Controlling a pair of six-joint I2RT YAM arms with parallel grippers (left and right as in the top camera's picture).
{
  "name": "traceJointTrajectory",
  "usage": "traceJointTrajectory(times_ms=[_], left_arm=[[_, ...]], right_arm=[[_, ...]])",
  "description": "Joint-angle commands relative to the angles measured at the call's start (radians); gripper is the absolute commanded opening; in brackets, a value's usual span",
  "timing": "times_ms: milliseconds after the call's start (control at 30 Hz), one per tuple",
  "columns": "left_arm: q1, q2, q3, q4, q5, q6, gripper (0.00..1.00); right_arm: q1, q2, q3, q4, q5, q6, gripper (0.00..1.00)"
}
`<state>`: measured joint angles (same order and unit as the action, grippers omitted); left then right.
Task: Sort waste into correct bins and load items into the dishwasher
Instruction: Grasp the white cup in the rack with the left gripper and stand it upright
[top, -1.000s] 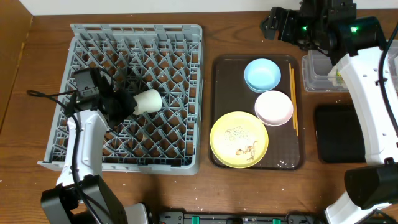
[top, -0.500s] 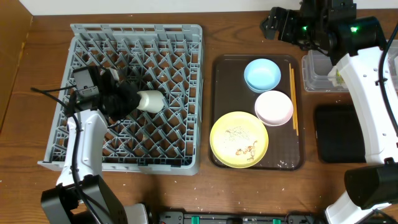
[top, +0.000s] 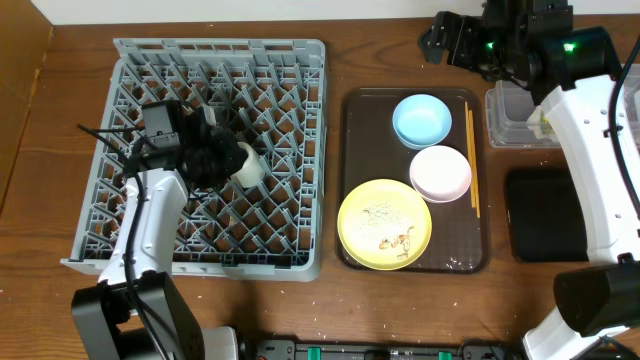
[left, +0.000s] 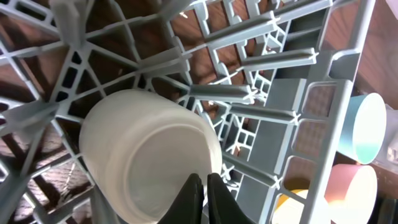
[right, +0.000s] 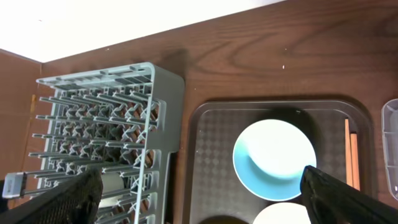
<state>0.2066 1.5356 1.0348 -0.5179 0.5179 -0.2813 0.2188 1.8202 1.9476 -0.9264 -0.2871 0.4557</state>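
The small white cup (top: 250, 165) lies on its side among the pegs of the grey dish rack (top: 300, 60). My left gripper (top: 228, 160) is shut, its tips at the cup's mouth (left: 149, 155); the fingers (left: 204, 186) show no clear hold on it. My right gripper (top: 445, 40) is open and empty, high above the table's back edge, its fingers at both sides of the right wrist view (right: 199, 193). The light-blue bowl (top: 422, 120), pink-white bowl (top: 440, 172), yellow plate (top: 384, 224) with whitish crumbs, and chopsticks (top: 471, 160) lie on the brown tray (top: 350, 180). The napkin is out of view.
A clear tub (top: 510, 125) stands at the right behind a black tub (top: 540, 215); the right arm hides part of the clear one. The rack fills the left half of the table, the tray sits right beside it.
My left gripper has moved right across the rack toward the cup, and the cup has shifted slightly right and down. The right arm has not moved.
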Motion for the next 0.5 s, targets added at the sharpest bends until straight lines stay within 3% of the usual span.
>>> traceJointTrajectory(times_ms=[0,267,333,433,467], left_arm=[[0.002,-0.057,0.017,-0.011,-0.028,0.022,0.07],[0.002,-0.360,0.018,-0.018,-0.033,0.064,0.12],[0.002,-0.426,0.018,-0.019,-0.055,0.064,0.29],[0.002,-0.506,0.018,-0.040,-0.169,0.064,0.66],[0.002,-0.521,0.018,-0.051,-0.209,0.064,0.69]], right_arm=[[-0.008,0.000,0.005,-0.002,0.002,-0.001,0.99],[-0.008,0.000,0.005,-0.002,0.002,-0.001,0.99],[-0.008,0.000,0.005,-0.002,0.002,-0.001,0.99],[-0.008,0.000,0.005,-0.002,0.002,-0.001,0.99],[-0.008,0.000,0.005,-0.002,0.002,-0.001,0.99]])
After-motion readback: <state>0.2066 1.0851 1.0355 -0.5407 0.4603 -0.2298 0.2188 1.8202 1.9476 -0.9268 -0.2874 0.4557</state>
